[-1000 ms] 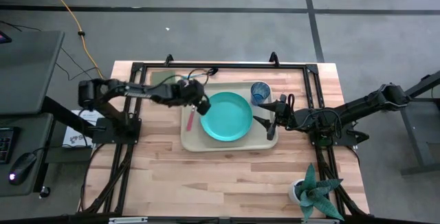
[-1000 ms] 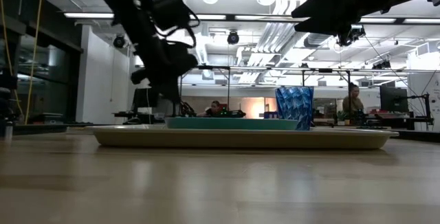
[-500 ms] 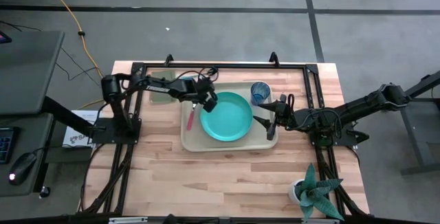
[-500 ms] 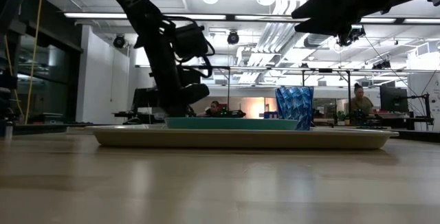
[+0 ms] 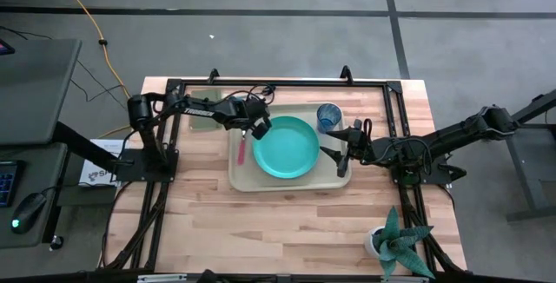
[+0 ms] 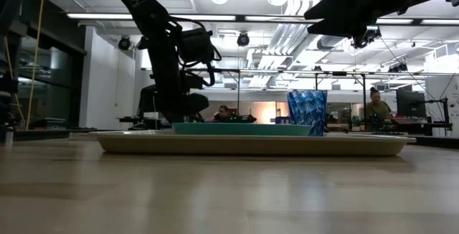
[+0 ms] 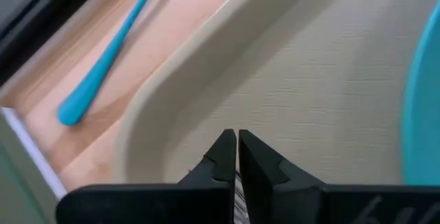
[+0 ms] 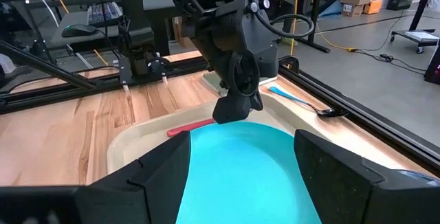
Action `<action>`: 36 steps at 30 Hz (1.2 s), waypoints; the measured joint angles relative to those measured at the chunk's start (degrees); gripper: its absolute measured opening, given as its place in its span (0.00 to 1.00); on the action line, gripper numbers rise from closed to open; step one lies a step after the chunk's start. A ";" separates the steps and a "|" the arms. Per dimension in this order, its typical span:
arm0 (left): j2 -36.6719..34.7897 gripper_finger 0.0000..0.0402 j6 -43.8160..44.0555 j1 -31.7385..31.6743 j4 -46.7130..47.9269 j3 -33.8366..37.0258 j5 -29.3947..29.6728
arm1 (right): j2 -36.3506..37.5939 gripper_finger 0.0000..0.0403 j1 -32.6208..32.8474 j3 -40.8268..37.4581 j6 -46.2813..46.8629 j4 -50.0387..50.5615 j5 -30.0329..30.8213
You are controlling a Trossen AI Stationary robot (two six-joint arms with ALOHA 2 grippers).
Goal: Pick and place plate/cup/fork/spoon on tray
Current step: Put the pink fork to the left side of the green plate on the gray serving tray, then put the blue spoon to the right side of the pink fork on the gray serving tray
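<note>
The beige tray (image 5: 334, 177) lies mid-table and holds the teal plate (image 5: 285, 147), the blue cup (image 5: 328, 116) at its far right, and the red-handled fork (image 5: 241, 148) flat on its left floor. The fork also shows in the right wrist view (image 8: 189, 126). The light-blue spoon (image 7: 103, 66) lies on the wood beyond the tray's far left corner. My left gripper (image 5: 258, 130) is shut, pointing down over the tray floor between fork and plate. My right gripper (image 5: 343, 153) is open at the tray's right rim, by the plate. My left gripper's shut fingers (image 8: 237, 110) point down at the tray floor (image 7: 309, 80), close to the fork's tine end, which the gripper hides. Whether they touch the fork or the tray, I cannot tell.
A black metal frame (image 5: 278, 82) runs around the table's far part. An olive-green square (image 5: 200, 114) lies left of the tray under the left arm. A potted plant (image 5: 395, 241) stands at the near right corner. Bare wood lies in front of the tray.
My left gripper has come down over the tray's left part toward the tray floor. The fork, plate and cup have stayed where they were.
</note>
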State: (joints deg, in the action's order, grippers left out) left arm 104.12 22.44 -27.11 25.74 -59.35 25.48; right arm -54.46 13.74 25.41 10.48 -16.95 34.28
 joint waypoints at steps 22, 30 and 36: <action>-18.58 0.01 -18.50 -13.19 2.54 -2.40 -3.90 | -0.01 0.63 -0.68 0.00 -0.60 -0.01 -0.06; -4.87 0.18 -23.76 -17.78 -6.11 -5.84 -16.87 | 0.00 0.63 -3.54 0.00 0.04 1.11 -0.09; 5.71 0.37 -27.29 -18.29 -1.45 -17.56 -18.67 | 0.00 0.63 -6.97 0.00 -0.44 1.14 -0.43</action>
State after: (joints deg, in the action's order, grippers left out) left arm 109.82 -4.85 -45.40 24.29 -76.91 6.80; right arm -54.46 6.77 25.41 10.04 -15.81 33.86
